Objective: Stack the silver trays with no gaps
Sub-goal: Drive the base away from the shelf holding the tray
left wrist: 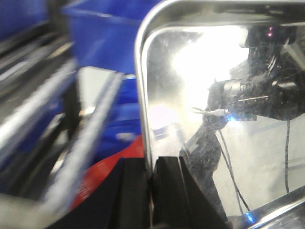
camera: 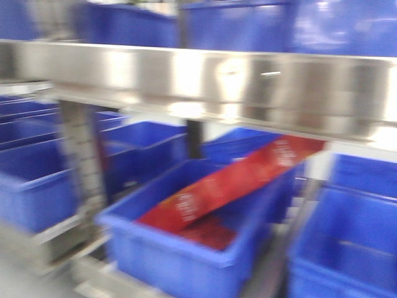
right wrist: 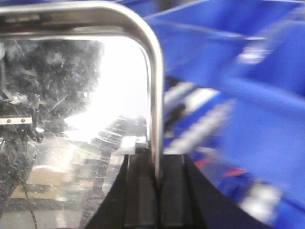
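In the left wrist view the left tool (left wrist: 151, 164) sits at 6 o'clock. Its two black fingers (left wrist: 133, 191) are closed down to a narrow slit, and the rolled rim of a silver tray (left wrist: 219, 119) is pinched in that slit. The tray spreads from the tool up to 12 o'clock and across to 3 o'clock. Its rounded corner is at 12 o'clock, and its polished floor mirrors a bright light and dark cabling. Past the tray's outer edge there is a blue bin (left wrist: 105, 43) at 11 o'clock. Blurred grey shelf bars (left wrist: 90, 138) run from 7 toward 11 o'clock, and a patch of red packet (left wrist: 102, 176) lies at 7 o'clock, just beside the fingers. In the right wrist view the right tool (right wrist: 157, 160) is also at 6 o'clock, closed almost fully on the upright rim of a silver tray (right wrist: 71, 119) that fills the picture from 9 to 12 o'clock. More blue bins (right wrist: 257, 119) are smeared by motion from 1 to 4 o'clock. Whether both tools hold the same tray cannot be told from these views. The front view is badly blurred. A brushed steel shelf rail (camera: 198, 81) crosses it at 12 o'clock. Below it, at 6 o'clock, stands an open blue crate (camera: 186, 261). A long red package (camera: 229, 186) lies slanted in it, low end toward 7 o'clock and high end toward 2 o'clock, resting over the crate's far rim.
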`<state>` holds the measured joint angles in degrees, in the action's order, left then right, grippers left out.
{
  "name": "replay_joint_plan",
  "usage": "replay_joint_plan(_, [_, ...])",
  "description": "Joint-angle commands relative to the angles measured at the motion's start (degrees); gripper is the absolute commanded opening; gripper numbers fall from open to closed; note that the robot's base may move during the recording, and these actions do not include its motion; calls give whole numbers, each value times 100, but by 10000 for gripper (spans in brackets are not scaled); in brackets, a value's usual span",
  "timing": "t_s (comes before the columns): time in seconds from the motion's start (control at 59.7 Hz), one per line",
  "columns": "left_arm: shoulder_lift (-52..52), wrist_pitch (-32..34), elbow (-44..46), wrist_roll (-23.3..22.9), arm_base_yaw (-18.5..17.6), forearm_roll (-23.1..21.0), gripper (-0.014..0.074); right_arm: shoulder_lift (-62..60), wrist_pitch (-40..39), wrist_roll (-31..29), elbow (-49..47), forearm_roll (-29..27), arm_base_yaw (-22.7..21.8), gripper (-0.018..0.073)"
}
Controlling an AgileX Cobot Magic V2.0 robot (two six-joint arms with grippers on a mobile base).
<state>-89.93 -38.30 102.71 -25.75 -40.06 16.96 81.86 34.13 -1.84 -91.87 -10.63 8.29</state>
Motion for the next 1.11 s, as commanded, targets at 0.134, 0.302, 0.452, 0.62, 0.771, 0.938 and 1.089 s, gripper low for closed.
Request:
replay_joint_plan(0.134, [42,477,43,9,-121,-313,-19,-20,-293,-9,-65,-373,104,-80])
replay_joint_plan(0.302, [42,477,43,9,-121,-313,-19,-20,-293,-9,-65,-373,104,-80])
replay_joint_plan(0.452, [42,477,43,9,-121,-313,-19,-20,-293,-9,-65,-373,104,-80])
replay_joint_plan(0.62, [42,477,43,9,-121,-313,-19,-20,-293,-9,-65,-373,104,-80])
replay_joint_plan(0.771, [42,477,43,9,-121,-313,-19,-20,-293,-9,-65,-373,104,-80])
replay_joint_plan(0.938, [42,477,43,9,-121,-313,-19,-20,-293,-9,-65,-373,104,-80])
replay_joint_plan(1.089, [42,477,43,9,-121,-313,-19,-20,-293,-9,-65,-373,104,-80])
